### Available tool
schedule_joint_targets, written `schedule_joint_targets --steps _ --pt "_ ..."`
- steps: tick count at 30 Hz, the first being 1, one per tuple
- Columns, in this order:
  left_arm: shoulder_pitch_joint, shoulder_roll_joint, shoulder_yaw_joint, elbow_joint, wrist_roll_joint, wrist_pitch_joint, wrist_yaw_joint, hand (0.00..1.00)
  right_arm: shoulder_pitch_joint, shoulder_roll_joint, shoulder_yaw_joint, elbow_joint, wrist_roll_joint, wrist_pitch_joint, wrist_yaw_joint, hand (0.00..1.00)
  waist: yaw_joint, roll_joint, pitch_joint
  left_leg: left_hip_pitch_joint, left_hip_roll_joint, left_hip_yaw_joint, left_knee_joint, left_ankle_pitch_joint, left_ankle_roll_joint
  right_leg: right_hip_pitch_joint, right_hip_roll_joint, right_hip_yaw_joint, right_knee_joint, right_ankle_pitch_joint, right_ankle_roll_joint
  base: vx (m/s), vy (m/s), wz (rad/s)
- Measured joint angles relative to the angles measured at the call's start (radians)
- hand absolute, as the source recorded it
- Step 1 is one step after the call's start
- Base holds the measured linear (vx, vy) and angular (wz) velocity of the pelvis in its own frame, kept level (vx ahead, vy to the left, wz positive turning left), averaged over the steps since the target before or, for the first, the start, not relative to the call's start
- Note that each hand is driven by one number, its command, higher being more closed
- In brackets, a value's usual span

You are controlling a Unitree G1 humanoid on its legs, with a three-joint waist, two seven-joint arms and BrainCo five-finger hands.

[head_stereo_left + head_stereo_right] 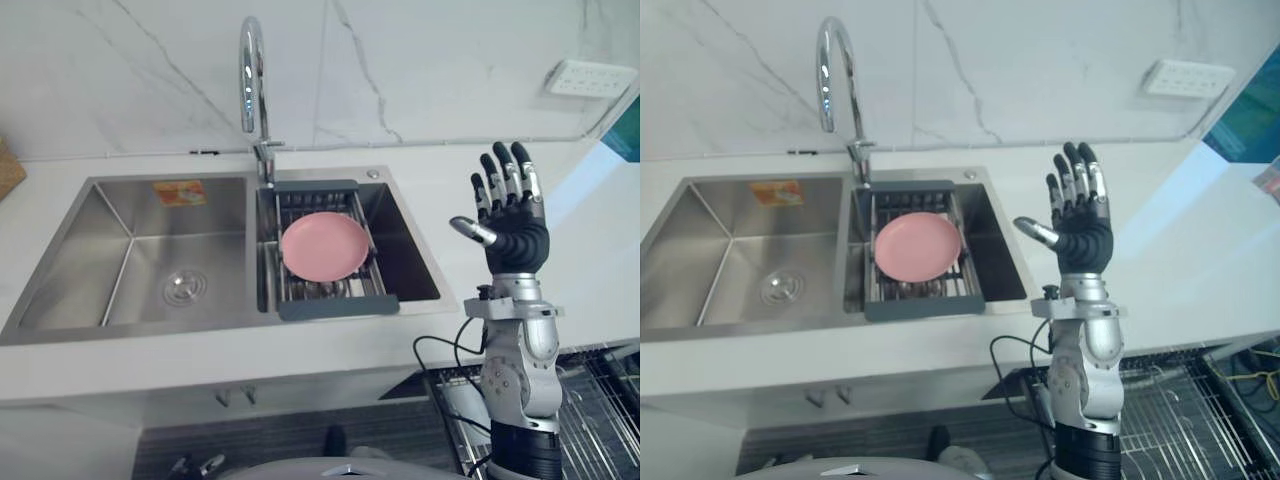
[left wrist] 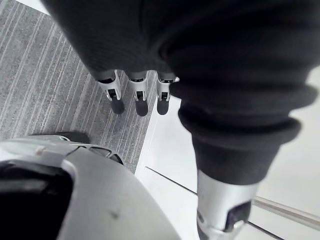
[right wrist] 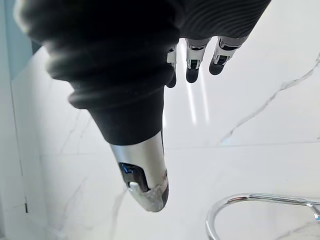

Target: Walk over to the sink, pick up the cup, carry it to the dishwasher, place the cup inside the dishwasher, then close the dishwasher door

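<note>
Countertop sink's [image 1: 130,250] rack [image 1: 340,307] hides partly under a pink plate [image 1: 324,246]; right robot hand [image 1: 515,238] spread, left robot hand [image 2: 138,100] straight-fingered.

Pink plate [image 1: 324,246], silver sink [image 1: 105,245], grey-veined wall [image 1: 430,70]

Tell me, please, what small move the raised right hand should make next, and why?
Probably lower the right hand and swing it left toward the pink plate. The hand is raised with straight fingers, holding nothing, over the countertop beside the sink, and the plate lies untouched on the drain rack in the right basin.
</note>
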Motion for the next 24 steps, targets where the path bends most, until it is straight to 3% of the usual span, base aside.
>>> schedule_joint_targets --steps 4,12,15,24 --pt "0.001 0.014 0.0 0.01 0.046 -0.005 0.001 0.0 0.035 -0.015 0.021 -0.032 -0.23 0.008 0.059 0.0 0.0 -0.018 0.012 -0.004 -0.018 -0.002 -0.027 0.004 0.004 -0.015 -0.014 0.006 -0.003 0.017 0.0 -0.09 0.059 -0.02" --pt "-0.004 0.02 -0.001 0.021 0.087 -0.004 0.004 0.0 0.038 -0.173 0.075 -0.063 -0.729 0.014 0.105 0.0 0.0 -0.023 0.013 -0.038 -0.028 -0.027 -0.034 0.022 0.008 -0.041 -0.026 -0.009 -0.003 0.024 0.0 -0.03 0.041 0.08" --pt "-0.004 0.022 -0.001 0.021 0.095 -0.002 0.003 0.0 0.012 -0.213 0.113 -0.062 -0.863 0.022 0.153 0.0 -0.002 -0.022 0.013 -0.04 -0.029 -0.039 -0.048 0.033 0.006 -0.043 -0.026 -0.023 -0.001 0.024 0.0 0.01 0.05 0.1" --pt "-0.007 0.025 0.0 0.011 0.1 0.013 0.004 0.0 -0.091 -0.255 0.237 -0.06 -1.109 0.009 0.3 0.0 0.007 -0.025 0.011 -0.062 -0.034 -0.078 -0.059 0.048 0.01 -0.051 -0.038 -0.05 -0.003 0.023 0.001 -0.01 0.067 0.13"
